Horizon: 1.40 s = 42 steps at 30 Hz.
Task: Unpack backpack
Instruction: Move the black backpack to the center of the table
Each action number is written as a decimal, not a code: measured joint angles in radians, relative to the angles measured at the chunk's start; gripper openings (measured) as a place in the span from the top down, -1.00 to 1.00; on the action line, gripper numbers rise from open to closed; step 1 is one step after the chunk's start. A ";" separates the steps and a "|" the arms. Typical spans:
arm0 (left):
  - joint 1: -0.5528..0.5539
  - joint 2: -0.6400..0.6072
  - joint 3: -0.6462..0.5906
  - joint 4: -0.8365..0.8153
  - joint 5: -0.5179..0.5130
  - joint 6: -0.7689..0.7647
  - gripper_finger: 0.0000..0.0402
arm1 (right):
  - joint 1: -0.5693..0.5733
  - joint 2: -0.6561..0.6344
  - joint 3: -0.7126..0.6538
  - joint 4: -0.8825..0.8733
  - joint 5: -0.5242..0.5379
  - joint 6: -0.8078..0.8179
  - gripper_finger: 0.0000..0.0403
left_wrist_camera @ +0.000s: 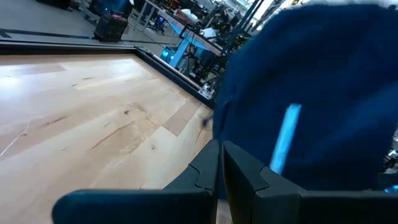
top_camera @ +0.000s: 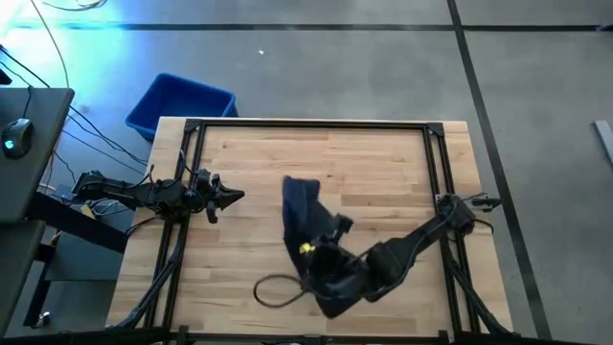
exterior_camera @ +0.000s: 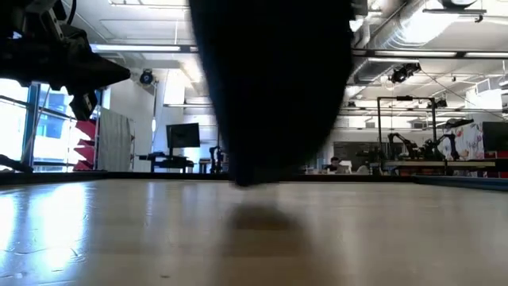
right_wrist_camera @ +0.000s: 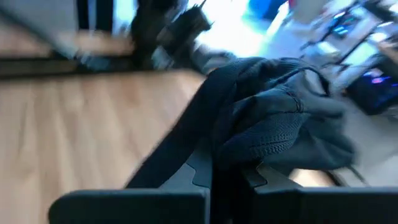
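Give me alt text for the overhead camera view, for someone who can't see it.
Seen from above, the right arm's tool is shut on a dark navy backpack near the middle of a wooden table. The left arm waits at the table's left side, its tool shut and empty. A bright blue bin sits on the floor beyond the table's far left corner.

I am looking into a robotics lab or workshop. Past the far edge of my wooden bench (exterior_camera: pixel 119 230), the low view shows an open hall with exposed ceiling ducts (exterior_camera: pixel 397 32), strip lights, a dark monitor on a stand (exterior_camera: pixel 182 135) and other robot arms on framed benches (exterior_camera: pixel 413 147). From above I see polished concrete floor (top_camera: pixel 364 67) with taped lines, and loose cables (top_camera: pixel 96 134) beyond the bench's left edge.
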 joint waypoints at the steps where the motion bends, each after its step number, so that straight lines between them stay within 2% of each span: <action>1: -0.001 0.000 0.000 0.001 0.004 0.000 1.00 | -0.006 -0.001 0.000 0.015 0.022 -0.013 1.00; 6: -0.019 0.000 0.000 0.000 0.006 -0.007 1.00 | -0.008 -0.013 0.004 -0.041 0.093 0.002 1.00; 12: -0.032 0.000 0.000 0.000 0.006 -0.006 1.00 | 0.002 -0.056 0.005 -0.218 0.060 0.180 1.00; 18: -0.032 0.000 0.000 0.003 0.004 -0.003 1.00 | -0.095 -0.077 0.004 -0.465 -0.242 0.482 1.00; 21: -0.032 0.000 0.000 0.008 0.004 -0.004 1.00 | -0.184 -0.074 -0.049 -0.462 -0.366 0.495 1.00; 26: -0.032 0.002 0.000 0.007 0.005 -0.029 1.00 | -0.350 -0.066 -0.193 -0.208 -0.546 0.343 1.00; 30: -0.032 0.002 0.000 0.011 0.013 -0.057 1.00 | -0.474 -0.067 -0.335 0.081 -0.566 0.303 1.00; 33: -0.032 0.002 0.000 0.015 0.014 -0.060 1.00 | -0.553 -0.066 -0.449 0.336 -0.628 0.296 1.00; 38: -0.032 0.003 0.000 0.015 0.016 -0.061 1.00 | -0.643 -0.066 -0.660 0.780 -0.782 0.322 0.98; 42: -0.032 0.003 0.000 0.015 0.017 -0.054 1.00 | -0.676 -0.066 -0.765 0.964 -0.863 0.322 0.84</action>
